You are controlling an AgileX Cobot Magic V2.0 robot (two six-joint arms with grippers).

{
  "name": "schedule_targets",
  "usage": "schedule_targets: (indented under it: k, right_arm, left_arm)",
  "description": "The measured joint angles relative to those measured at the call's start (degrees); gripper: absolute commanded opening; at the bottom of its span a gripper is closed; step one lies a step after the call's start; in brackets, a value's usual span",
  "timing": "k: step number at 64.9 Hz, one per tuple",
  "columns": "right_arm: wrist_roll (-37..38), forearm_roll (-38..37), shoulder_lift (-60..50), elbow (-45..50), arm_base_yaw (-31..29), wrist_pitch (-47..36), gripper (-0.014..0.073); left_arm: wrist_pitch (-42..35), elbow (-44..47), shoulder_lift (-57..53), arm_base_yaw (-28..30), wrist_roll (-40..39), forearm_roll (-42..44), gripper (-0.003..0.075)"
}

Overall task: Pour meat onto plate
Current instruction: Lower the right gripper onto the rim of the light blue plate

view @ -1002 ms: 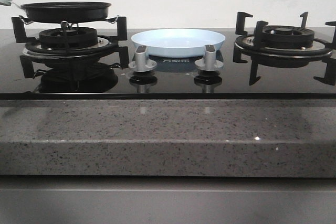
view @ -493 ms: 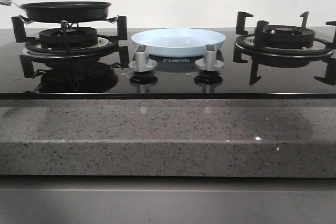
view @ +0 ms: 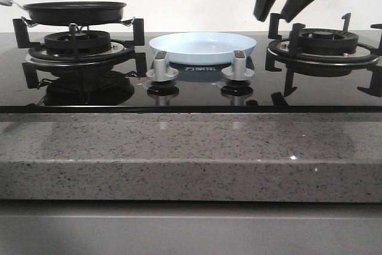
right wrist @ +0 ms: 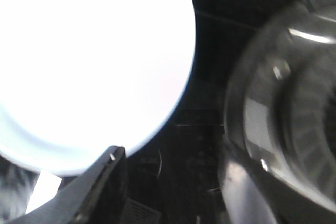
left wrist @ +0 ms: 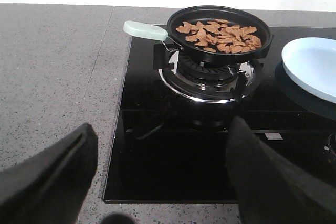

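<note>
Front view: the right claw [view: 283, 7] hangs open and empty, its two black fingers spread, above the gap between the wide, shallow, pale-blue round plate [view: 202, 48] and the right-hand black burner grate [view: 322, 45]. The plate lies below it and toward the left arm's side; the black round frying pan [view: 74, 12] sits well beyond the plate on the far burner. The left claw does not show here.

Left wrist view: the left claw [left wrist: 160, 174] is open, holding nothing. The pan, with its pale-green handle [left wrist: 145, 30], lies ahead of it, carrying the thin tan-brown meat pieces [left wrist: 220, 36]. The plate's rim is just beside that burner.

Right wrist view: blurred; the plate [right wrist: 89, 66] glares white just beyond the fingertips.

Risk, as I judge it: gripping the handle off-centre could let the pan roll, spilling meat onto the glass stovetop [left wrist: 173, 145] short of the plate.
</note>
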Motion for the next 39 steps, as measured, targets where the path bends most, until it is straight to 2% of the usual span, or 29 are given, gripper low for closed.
schedule_targets:
  k: [26,39]
  right_arm:
    - [-0.54,1.22,11.32,-10.43,0.00,0.79,0.0415]
    - [-0.54,1.96,13.16,-11.23,0.00,0.95,0.0309]
  left_arm:
    - [-0.03,0.00,0.00,0.00,0.00,0.00,0.0513]
    - [-0.03,0.00,0.00,0.00,0.00,0.00,0.0513]
